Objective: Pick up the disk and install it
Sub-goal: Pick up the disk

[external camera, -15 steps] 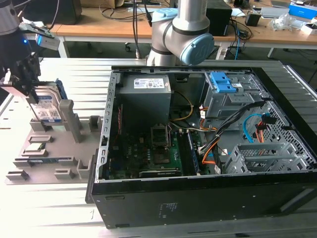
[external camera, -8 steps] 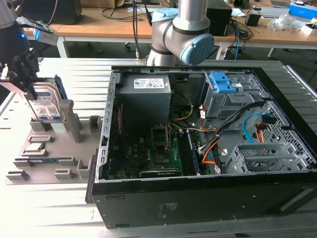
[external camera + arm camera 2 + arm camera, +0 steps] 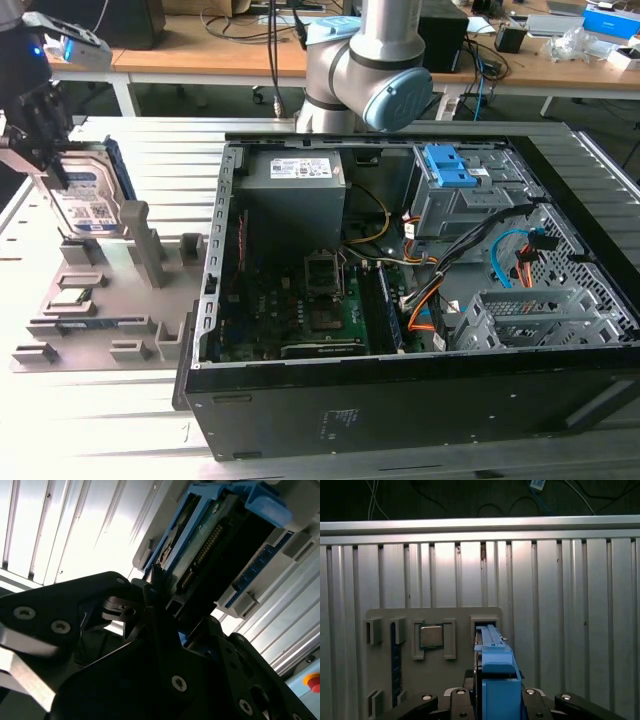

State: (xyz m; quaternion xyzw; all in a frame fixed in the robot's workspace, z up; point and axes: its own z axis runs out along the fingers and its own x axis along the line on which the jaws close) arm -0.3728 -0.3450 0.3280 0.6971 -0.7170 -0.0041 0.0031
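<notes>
The disk [image 3: 92, 205] hangs on edge just above its slot in the grey holder tray [image 3: 105, 310] at the exterior view's left; its silver face carries a white-and-blue label and a blue carrier frame runs round it. My gripper [image 3: 45, 165] comes down on its upper edge from above and is shut on the disk. In the first wrist view the blue carrier [image 3: 495, 655] runs from above the tray slot back between my fingers, with my gripper [image 3: 500, 707] straddling it. In the second wrist view a black fingertip [image 3: 154, 587] presses against the disk's blue frame [image 3: 175, 545].
An open computer case [image 3: 400, 260] lies on the exterior view's right of the tray, with a blue bracket on a grey drive cage [image 3: 450, 170] at its back. A small chip [image 3: 75, 297] sits in the tray. The arm's base [image 3: 365, 70] stands behind the case. Ribbed metal tabletop [image 3: 570, 605] surrounds the tray.
</notes>
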